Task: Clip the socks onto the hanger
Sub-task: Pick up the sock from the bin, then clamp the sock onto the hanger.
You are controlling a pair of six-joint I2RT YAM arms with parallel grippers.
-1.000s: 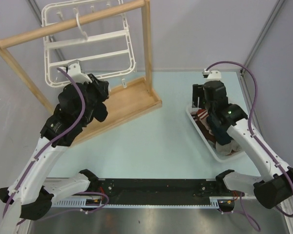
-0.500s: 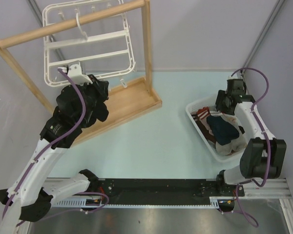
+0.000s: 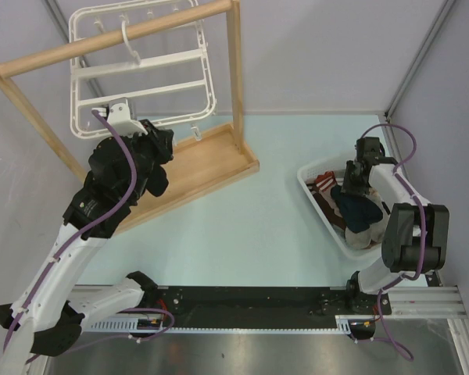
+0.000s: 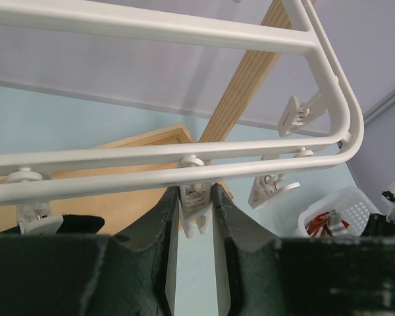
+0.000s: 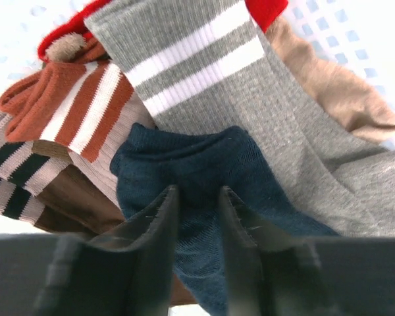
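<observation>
The navy sock (image 5: pixel 204 164) lies uppermost in the basket (image 5: pixel 362 33) at right, soft, light and limp; I'd pinch a fold mid-body. The right tool (image 5: pixel 196 192) hovers over it, fingers slightly spread. The left tool (image 4: pixel 195 191) pinches a clip (image 4: pixel 196 220) on the hanger (image 4: pixel 184 168), far left.

In the left wrist view we lose the hanger (image 4: pixel 151 26) past the left and top edges, and the fingers of the left tool (image 4: pixel 195 192) cover the sides of one clip (image 4: pixel 196 217) (touching or not, we cannot tell). In the right wrist view the navy sock (image 5: pixel 184 158) runs under the right tool (image 5: pixel 197 194) and off the bottom edge.
</observation>
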